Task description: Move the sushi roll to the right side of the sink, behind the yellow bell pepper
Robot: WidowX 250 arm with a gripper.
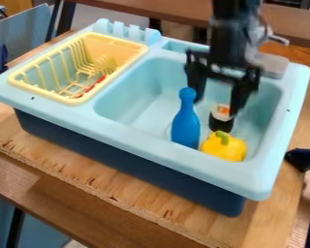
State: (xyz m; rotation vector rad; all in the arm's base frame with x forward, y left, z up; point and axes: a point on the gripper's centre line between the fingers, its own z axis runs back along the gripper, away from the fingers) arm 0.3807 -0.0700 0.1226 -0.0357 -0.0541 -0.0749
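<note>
Soft, bright light falls across the pale blue sink (138, 140) and wooden counter (86, 178), with gentle shading along the basin's inner walls (128, 89).

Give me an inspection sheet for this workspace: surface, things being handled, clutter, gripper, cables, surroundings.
Surface: plywood board under a light-blue toy sink.
Things: in the basin, a black, white and orange piece nearest the gripper, contact unclear; blue toy bowling pin to its left in view, yellow toy bell pepper in front.
Clutter: yellow dish rack with a red item inside.
Gripper: open, over the basin.
Cables: none certain.
Surroundings: dark blue object at the right edge.
</note>
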